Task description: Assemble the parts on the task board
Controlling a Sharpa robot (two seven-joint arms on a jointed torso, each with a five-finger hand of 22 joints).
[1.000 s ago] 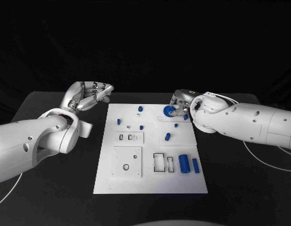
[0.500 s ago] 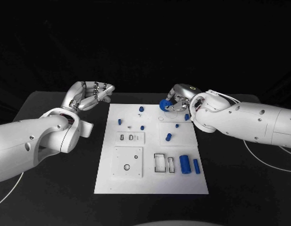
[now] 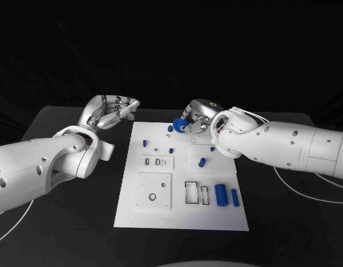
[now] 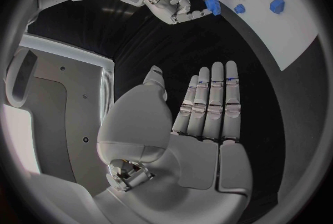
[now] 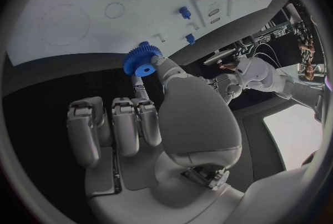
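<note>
Two white arms are reaching over the black table point(image 3: 67, 233), one from each side of the white task board point(image 3: 179, 214). On the left, the left hand point(image 3: 109, 113) is hovering just off the board's far left corner with nothing in its grasp; its wrist camera is showing the fingers point(image 4: 208, 103) lying straight and side by side, released. Blue parts are dotting the board between the arms: two small pegs point(image 3: 145, 142) are standing near the far left edge, another small peg point(image 3: 171, 149) is sitting further in, and a short blue piece point(image 3: 202, 162) is lying right of centre. Closer to the robot, a thick blue cylinder point(image 3: 220, 195) and a thinner blue rod point(image 3: 234, 196) are lying side by side at the right edge, next to two rectangular slots point(image 3: 196, 192). On the right, the right hand point(image 3: 194, 120) is hanging over the board's far edge, pinching a blue gear point(image 3: 180, 123) between thumb and fingertip; its own wrist camera is showing the toothed wheel point(image 5: 141, 61) clamped there above the white surface, with the other fingers point(image 5: 114, 127) curled in beside the palm. A faint circle outline point(image 5: 64, 24) is marking the board nearer the robot than the gear.
</note>
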